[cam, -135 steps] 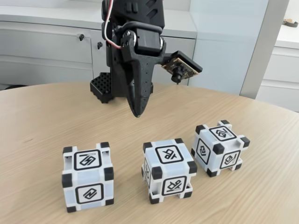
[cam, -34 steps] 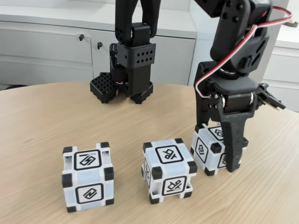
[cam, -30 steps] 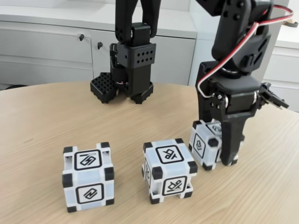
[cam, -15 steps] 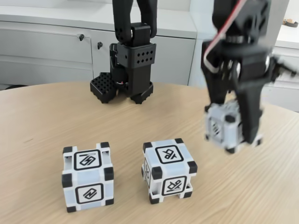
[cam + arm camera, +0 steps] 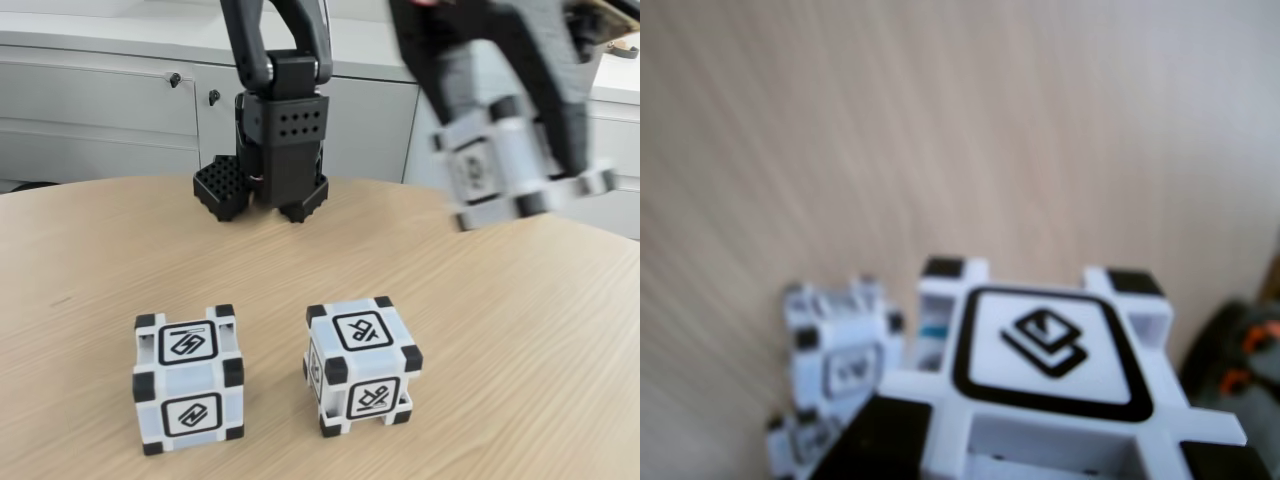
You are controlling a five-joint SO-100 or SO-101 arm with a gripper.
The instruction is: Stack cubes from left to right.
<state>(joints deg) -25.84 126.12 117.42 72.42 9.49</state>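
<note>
The end effector (image 5: 545, 150) grips a raised cube (image 5: 500, 165) above the table (image 5: 90, 260), two cubes (image 5: 188, 378) below.

A round wooden table (image 5: 90, 260) with pale lengthwise grain spreads beneath the jaws. Behind them stand grey-white cabinets (image 5: 110, 110) with small dark knobs (image 5: 174, 79), level with the jaws in the fixed view, and a white counter (image 5: 615, 85) beside them.
</note>
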